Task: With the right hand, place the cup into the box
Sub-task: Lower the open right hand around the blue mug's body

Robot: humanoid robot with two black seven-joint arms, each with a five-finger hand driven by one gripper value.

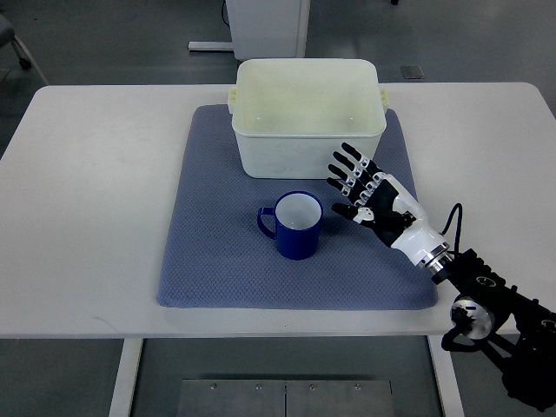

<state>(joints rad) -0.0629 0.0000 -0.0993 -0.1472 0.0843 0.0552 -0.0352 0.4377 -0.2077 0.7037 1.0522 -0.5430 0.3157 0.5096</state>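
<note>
A round blue glazed cup point(298, 226) with a white inside stands upright on a blue-grey woven cloth mat point(208, 243), its loop handle pointing left. Just beyond it sits a cream rectangular plastic box point(308, 156) — smooth-walled, with rounded corners. Right of the cup, near but apart, the right hand point(375, 200) — black-jointed, white-shelled — spreads its fingers, holding nothing. All rests on a white matte table point(87, 200); grey floor lies beyond.

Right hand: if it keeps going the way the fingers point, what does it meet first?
Probably the box: the right hand is open, fingers aimed up-left at its near wall. The cup sits left of that line. Height is unclear from above.
</note>
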